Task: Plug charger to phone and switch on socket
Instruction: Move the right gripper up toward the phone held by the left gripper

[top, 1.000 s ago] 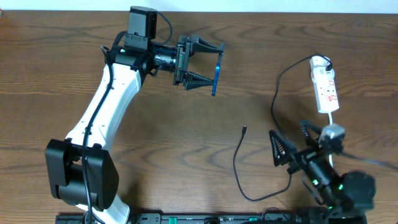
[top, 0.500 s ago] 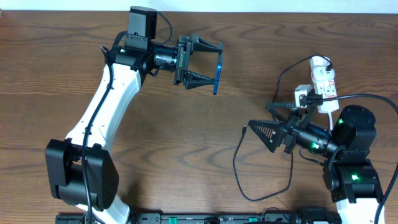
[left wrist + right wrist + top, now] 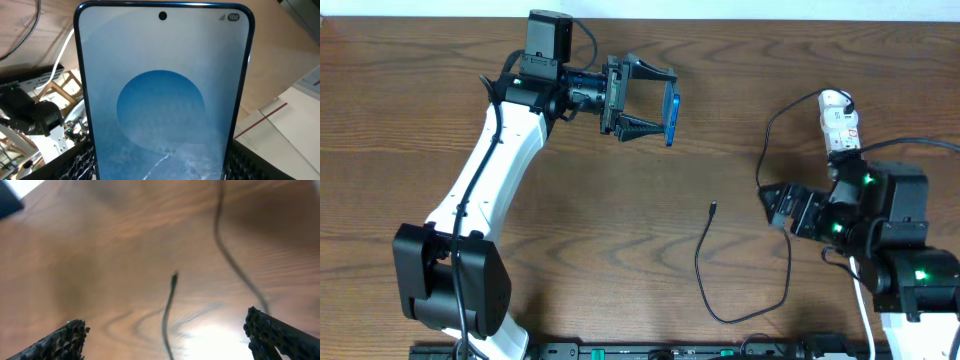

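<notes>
Phone [image 3: 672,105] is clamped in left tool [image 3: 663,103] — right tool [image 3: 772,206] is spread wide, charger [image 3: 698,265] is seen at its 9 o'clock.

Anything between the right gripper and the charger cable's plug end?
Nothing visible. Only bare table separates the open right gripper from the cable's plug; the wrist view shows it ahead, unobstructed.

The left gripper [image 3: 662,100] reaches right across the far middle of the wooden table [image 3: 600,250], clasping the phone [image 3: 672,116], which shows as a thin blue strip on edge. The charger [image 3: 698,262] lies loose right of centre. Its small plug end points far, and its cable loops near, then runs up towards the white socket [image 3: 842,130] at far right. The right gripper [image 3: 772,206] sits right of that plug end, apart from it.
</notes>
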Tool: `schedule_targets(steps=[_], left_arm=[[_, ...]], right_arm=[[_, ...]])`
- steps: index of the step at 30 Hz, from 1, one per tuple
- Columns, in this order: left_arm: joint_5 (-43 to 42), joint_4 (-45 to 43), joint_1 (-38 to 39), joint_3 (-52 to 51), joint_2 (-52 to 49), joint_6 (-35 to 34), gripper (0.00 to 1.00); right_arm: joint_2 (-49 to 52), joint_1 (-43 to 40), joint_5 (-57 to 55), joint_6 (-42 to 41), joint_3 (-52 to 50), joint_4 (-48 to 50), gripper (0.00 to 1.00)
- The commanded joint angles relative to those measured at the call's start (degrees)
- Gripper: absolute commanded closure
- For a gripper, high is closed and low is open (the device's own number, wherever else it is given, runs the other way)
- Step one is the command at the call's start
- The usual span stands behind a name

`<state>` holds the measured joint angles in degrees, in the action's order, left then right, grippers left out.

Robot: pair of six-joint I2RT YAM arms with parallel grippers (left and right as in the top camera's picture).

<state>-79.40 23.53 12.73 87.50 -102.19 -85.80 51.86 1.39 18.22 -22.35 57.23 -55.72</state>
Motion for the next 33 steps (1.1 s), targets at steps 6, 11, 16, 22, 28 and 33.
schedule_targets(steps=[6,11,16,22,28,33], left_arm=[[-2.40,-0.33,-0.94,0.81,2.34,-1.55,0.30],[-2.40,-0.35,-0.94,0.81,2.34,-1.51,0.30],[-2.36,-1.01,-0.94,0.81,2.34,-1.53,0.30],[-2.40,-1.03,-0.94,0.79,2.34,-1.51,0.30],[-2.14,-1.01,-0.94,0.81,2.34,-1.51,0.30],[-0.85,-1.01,-0.94,0.81,2.34,-1.51,0.30]], right_arm=[[0.61,0.00,9.20,-8.26,1.38,2.56,0.02],[1.68,4.98,4.44,-7.37,3.02,-0.76,0.17],[9.66,12.41,-7.76,-6.64,14.43,-12.46,0.05],[20.61,17.44,-15.06,-6.32,28.11,-18.99,0.15],[20.81,18.78,-1.38,1.90,30.40,-11.91,0.19],[23.21,25.51,-6.47,0.87,37.35,-14.80,0.25]])
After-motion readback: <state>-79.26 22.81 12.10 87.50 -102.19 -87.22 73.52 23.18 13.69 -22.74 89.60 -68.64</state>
